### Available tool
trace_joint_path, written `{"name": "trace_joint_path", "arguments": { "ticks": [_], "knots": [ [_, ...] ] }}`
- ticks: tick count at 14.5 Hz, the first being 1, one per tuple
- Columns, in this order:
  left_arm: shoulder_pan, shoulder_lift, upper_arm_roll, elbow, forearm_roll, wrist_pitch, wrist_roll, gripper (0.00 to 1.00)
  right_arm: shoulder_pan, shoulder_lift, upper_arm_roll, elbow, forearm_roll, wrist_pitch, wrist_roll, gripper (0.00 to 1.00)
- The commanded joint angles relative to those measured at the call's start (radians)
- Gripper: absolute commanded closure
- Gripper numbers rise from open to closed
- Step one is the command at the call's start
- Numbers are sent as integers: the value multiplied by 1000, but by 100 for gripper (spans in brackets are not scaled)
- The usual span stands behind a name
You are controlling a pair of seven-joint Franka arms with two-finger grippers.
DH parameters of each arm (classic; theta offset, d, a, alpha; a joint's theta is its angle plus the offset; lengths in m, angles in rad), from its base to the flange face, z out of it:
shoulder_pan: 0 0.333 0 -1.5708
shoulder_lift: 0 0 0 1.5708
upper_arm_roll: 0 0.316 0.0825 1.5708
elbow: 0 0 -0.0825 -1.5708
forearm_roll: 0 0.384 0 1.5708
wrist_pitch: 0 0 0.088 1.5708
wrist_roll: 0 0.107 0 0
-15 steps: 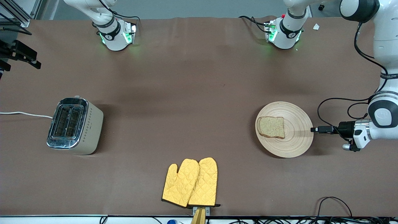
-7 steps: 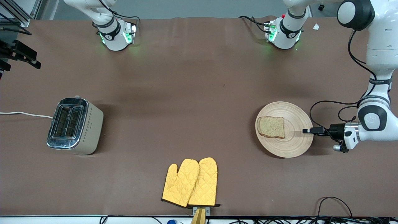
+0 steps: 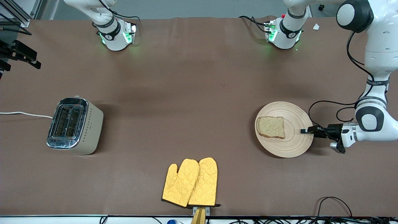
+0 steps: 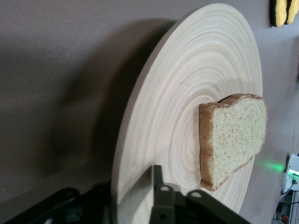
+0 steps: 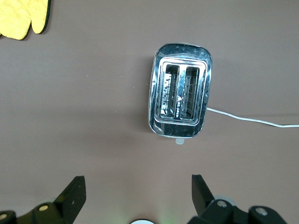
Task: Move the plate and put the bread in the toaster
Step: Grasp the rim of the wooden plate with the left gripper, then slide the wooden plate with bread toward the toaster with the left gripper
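The light wooden plate [image 3: 292, 140] lies toward the left arm's end of the table, and the brown bread [image 3: 271, 127] slice rests flat on it. My left gripper [image 3: 306, 131] is at the plate's rim on the side away from the toaster, closing on the plate [image 4: 187, 93]. One finger [image 4: 157, 186] is over the top face and the other sits under the rim, a short way from the bread [image 4: 233, 135]. The cream and chrome toaster [image 3: 74, 125] stands toward the right arm's end. My right gripper [image 5: 138, 196] hangs open high above the toaster [image 5: 180, 95], holding nothing.
A pair of yellow oven mitts [image 3: 190, 183] lies near the table's front edge, between plate and toaster. The toaster's white cord [image 3: 25, 114] runs off the right arm's end of the table. Both arm bases stand along the back edge.
My left gripper has slid in over the plate's rim toward the bread and its fingers are closing on the rim. The right arm has not moved.
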Motion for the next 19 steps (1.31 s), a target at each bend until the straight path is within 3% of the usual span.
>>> {"name": "trace_joint_path", "arguments": {
  "ticks": [1, 3, 7, 11, 15, 19],
  "knots": [
    [0, 6, -3, 11, -23, 2, 38, 100, 1, -11, 1, -10, -11, -3, 15, 0],
    [-4, 1, -6, 11, -43, -4, 39, 100, -1, -11, 1, -10, -11, -3, 15, 0],
    [14, -12, -101, 11, -75, -13, -17, 100, 1, -11, 1, -10, -11, -4, 15, 0],
    [-20, -12, -170, 25, -190, -1, -111, 100, -1, -12, 1, -10, -11, -3, 15, 0],
    [-148, -14, -178, 48, -297, 85, -223, 100, -1, -11, 1, -10, -11, -3, 13, 0],
    [-334, -12, -178, 48, -460, 270, -322, 100, -2, -11, 0, -10, -11, -3, 13, 0]
  ]
}}
